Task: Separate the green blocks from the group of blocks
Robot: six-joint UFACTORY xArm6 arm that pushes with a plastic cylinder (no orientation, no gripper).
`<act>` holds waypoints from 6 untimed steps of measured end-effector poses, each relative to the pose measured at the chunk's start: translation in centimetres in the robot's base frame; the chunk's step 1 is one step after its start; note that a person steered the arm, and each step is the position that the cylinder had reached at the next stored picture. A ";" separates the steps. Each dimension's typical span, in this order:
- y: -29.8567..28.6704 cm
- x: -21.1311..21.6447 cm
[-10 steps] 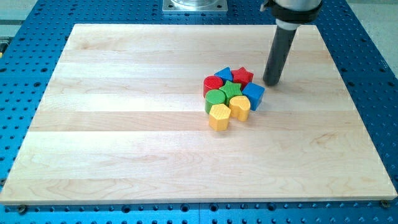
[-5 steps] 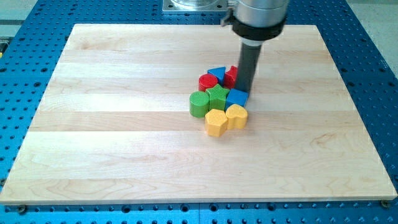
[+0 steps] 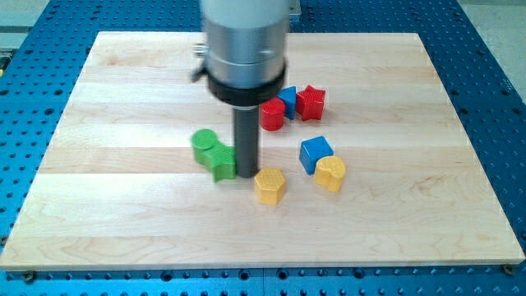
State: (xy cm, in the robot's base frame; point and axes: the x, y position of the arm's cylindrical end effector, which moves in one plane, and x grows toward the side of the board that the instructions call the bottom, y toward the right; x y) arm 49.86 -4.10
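Note:
My tip (image 3: 246, 174) stands near the board's middle, touching the right side of the second green block (image 3: 222, 161). A green cylinder (image 3: 204, 145) sits just up-left of that block, touching it. A yellow hexagonal block (image 3: 269, 185) lies just right of my tip. A blue cube (image 3: 316, 154) and a yellow block (image 3: 330, 173) lie further right. A red cylinder (image 3: 273, 115), a blue block (image 3: 287, 100) and a red star-shaped block (image 3: 311, 102) stay together above, partly behind the arm.
The wooden board (image 3: 123, 214) lies on a blue perforated table (image 3: 493, 66). The arm's wide grey body (image 3: 245, 49) hides part of the board's top middle.
My tip swept left through the cluster from its right side. The two green blocks went left with it, apart from the rest. The blue cube and yellow blocks spread out.

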 end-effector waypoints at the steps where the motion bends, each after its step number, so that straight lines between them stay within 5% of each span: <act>1: -0.7 -1.1; 3: -3.2 2.8; 4: -5.7 0.2; 5: -2.1 2.9; 6: -0.9 -0.9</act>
